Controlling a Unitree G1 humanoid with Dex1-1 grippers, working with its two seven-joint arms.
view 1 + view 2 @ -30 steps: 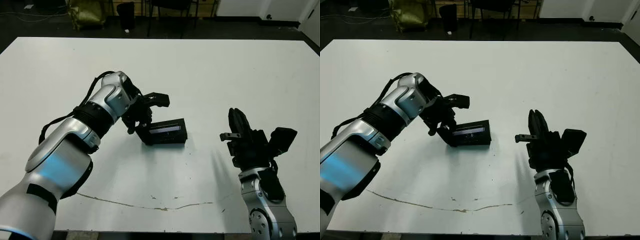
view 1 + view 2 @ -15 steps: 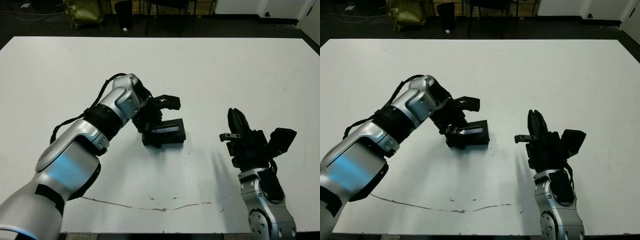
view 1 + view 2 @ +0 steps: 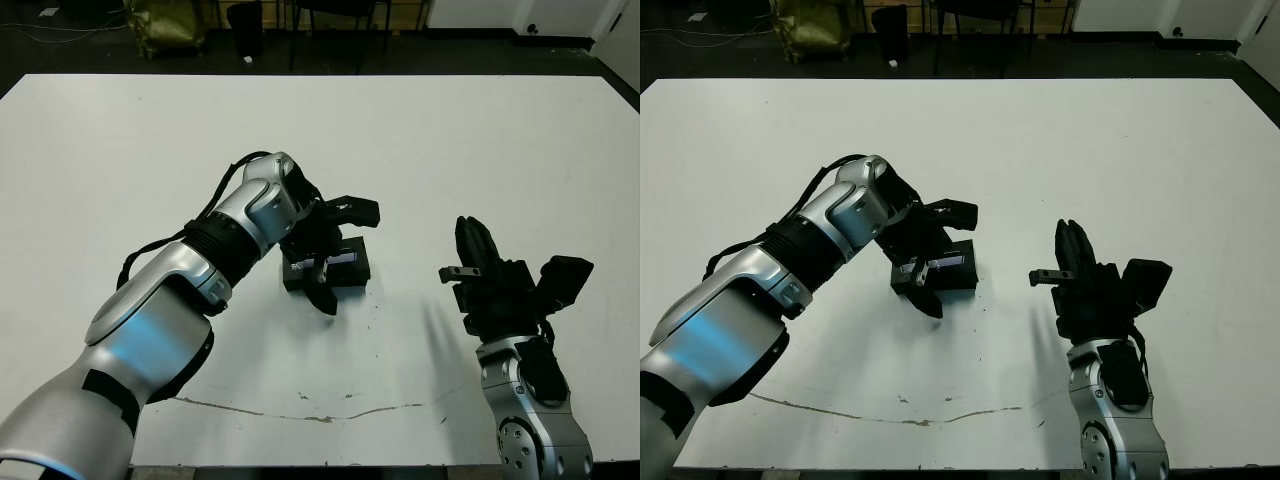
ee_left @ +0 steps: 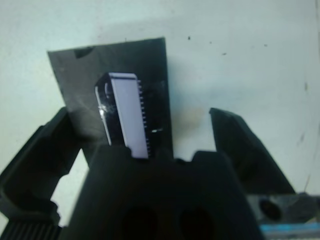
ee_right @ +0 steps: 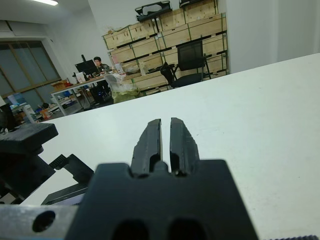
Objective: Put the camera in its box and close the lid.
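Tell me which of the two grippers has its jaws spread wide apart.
The left gripper, over the black box near the table's middle, has its jaws spread. The right gripper, off to the side, has them pressed together on nothing.

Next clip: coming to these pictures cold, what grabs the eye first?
The silver left arm reaching to the middle of the white table, with the left gripper spread open over a small black box whose top shows a pale shiny strip. To its right, the right gripper stands apart, pointing up, its fingers pressed together and empty.
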